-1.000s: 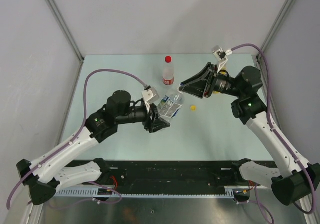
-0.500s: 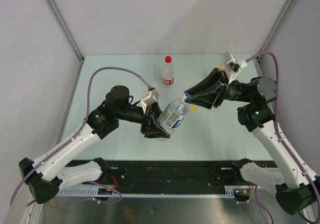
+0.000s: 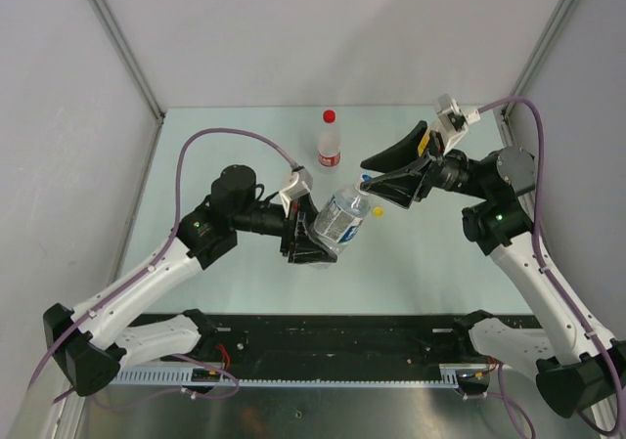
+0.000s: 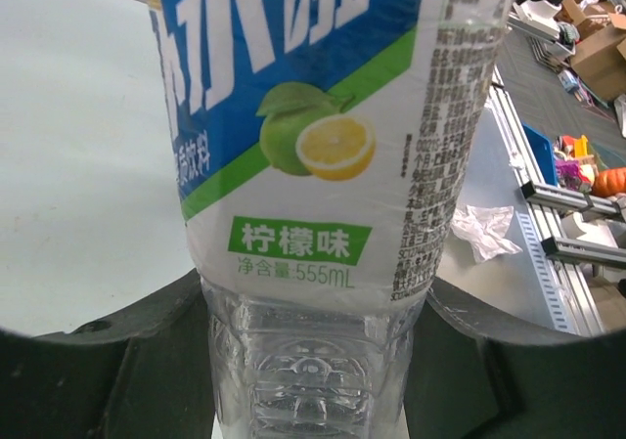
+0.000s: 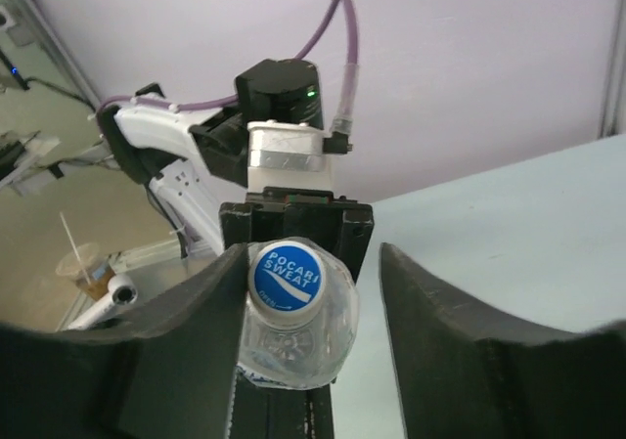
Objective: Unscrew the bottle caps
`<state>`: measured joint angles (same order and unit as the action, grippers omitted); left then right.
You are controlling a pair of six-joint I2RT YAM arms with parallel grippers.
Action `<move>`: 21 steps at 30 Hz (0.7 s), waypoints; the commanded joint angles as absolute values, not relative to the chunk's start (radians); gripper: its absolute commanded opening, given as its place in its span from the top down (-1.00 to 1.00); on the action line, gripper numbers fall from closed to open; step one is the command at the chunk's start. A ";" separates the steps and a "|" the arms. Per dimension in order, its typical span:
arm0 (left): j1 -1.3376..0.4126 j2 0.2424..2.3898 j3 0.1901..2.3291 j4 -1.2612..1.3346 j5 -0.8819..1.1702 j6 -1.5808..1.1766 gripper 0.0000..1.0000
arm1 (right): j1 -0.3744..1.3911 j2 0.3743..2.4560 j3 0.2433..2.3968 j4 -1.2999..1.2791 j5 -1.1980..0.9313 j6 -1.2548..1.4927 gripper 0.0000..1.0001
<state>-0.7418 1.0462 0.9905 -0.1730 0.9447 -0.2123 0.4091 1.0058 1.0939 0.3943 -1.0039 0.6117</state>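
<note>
My left gripper (image 3: 315,236) is shut on the lower body of the clear bottle with the blue-white label (image 3: 339,216), holding it off the table and tilted toward the right arm. In the left wrist view the bottle (image 4: 313,155) fills the frame between the jaws. Its white cap with a blue printed top (image 5: 286,277) sits between the spread fingers of my open right gripper (image 5: 313,297). The left finger (image 5: 191,312) is against the cap and the right finger (image 5: 440,307) stands apart. A clear bottle with a red-white label (image 3: 330,146) and a red cap (image 3: 330,116) stands behind. The yellow-orange bottle is partly hidden behind my right gripper.
A loose yellow cap (image 3: 378,210) lies on the pale green table (image 3: 215,146) just under the right gripper (image 3: 365,178). Grey walls and metal posts close in the table at the back and sides.
The left arm has lifted the blue-white bottle and tilted it toward the right. The right gripper has stayed at the cap's end and spread its fingers around it.
</note>
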 commanded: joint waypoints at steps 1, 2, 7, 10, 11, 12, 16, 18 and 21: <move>-0.746 1.041 0.970 -0.121 0.900 -0.182 0.53 | 0.371 1.011 1.084 0.426 -0.899 0.634 -0.38; -0.745 1.041 0.965 -0.133 0.862 -0.173 0.52 | 0.367 1.008 1.084 0.433 -0.896 0.640 -0.51; -0.744 1.047 0.962 -0.210 0.656 -0.125 0.53 | 0.353 0.995 1.084 0.414 -0.866 0.639 -0.87; -0.744 1.046 0.966 -0.251 0.537 -0.099 0.53 | 0.349 0.995 1.084 0.381 -0.843 0.623 -0.91; -0.745 1.043 0.966 -0.261 0.490 -0.091 0.54 | 0.349 0.996 1.084 0.366 -0.828 0.618 -0.92; -0.747 1.041 0.967 -0.272 0.448 -0.085 0.55 | 0.346 0.997 1.084 0.349 -0.814 0.614 -0.94; -0.766 1.018 0.977 -0.314 0.270 -0.065 0.58 | 0.345 1.007 1.088 0.260 -0.730 0.606 -0.97; -0.787 1.008 0.988 -0.333 0.181 -0.055 0.60 | 0.344 1.020 1.096 0.208 -0.688 0.603 -0.99; -0.826 1.001 1.006 -0.368 0.044 -0.042 0.61 | 0.344 1.045 1.115 0.146 -0.650 0.604 -0.99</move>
